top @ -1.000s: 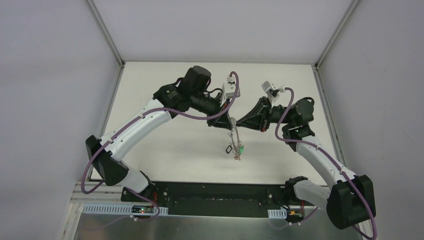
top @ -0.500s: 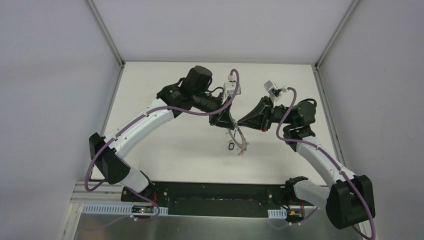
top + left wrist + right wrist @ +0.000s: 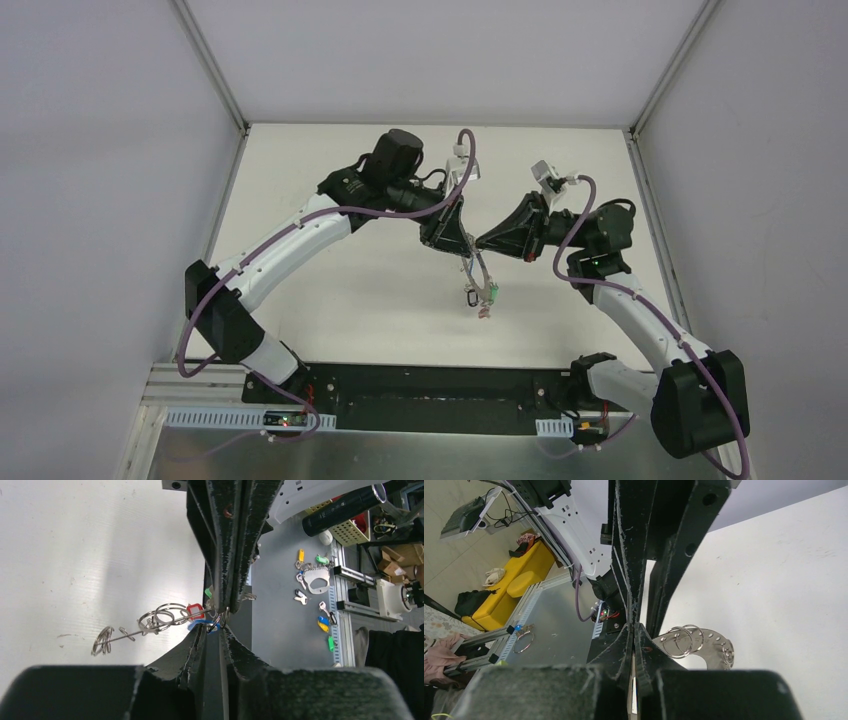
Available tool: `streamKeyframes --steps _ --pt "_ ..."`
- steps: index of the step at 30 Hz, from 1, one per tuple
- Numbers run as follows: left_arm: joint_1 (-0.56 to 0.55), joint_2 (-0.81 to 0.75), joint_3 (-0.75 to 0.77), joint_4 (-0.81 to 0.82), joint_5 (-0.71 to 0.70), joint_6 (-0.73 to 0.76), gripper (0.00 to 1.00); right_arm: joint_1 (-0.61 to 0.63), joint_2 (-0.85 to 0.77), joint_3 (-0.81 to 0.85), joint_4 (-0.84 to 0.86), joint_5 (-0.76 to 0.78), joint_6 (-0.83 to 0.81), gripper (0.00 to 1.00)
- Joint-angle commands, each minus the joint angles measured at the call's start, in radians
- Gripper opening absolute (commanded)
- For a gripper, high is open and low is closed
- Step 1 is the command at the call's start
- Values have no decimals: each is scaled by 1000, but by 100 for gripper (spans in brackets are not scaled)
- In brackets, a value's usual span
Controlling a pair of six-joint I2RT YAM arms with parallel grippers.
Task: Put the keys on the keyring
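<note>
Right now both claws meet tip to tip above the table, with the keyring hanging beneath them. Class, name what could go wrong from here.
1. The keyring hangs by one edge, pinched where the left claw and right claw meet. A slipping grip could drop it onto the table.
2. The claw tips nearly touch, so a small misjudged move might knock them together.
3. The tagged keys dangle loosely and could swing or snag.
</note>
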Motion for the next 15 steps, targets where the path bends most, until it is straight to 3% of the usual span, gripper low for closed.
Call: streamKeyframes --steps 1,7,15 --pt "18 -46 -24 122 11 -12 20 5 -24 12 68 -4 -3 0" --pt "19 -46 -23 162 21 -49 31 4 -14 10 67 14 -2 0" --pt "14 -20 -33 234 65 -121 33 1 -16 9 43 29 -18 0"
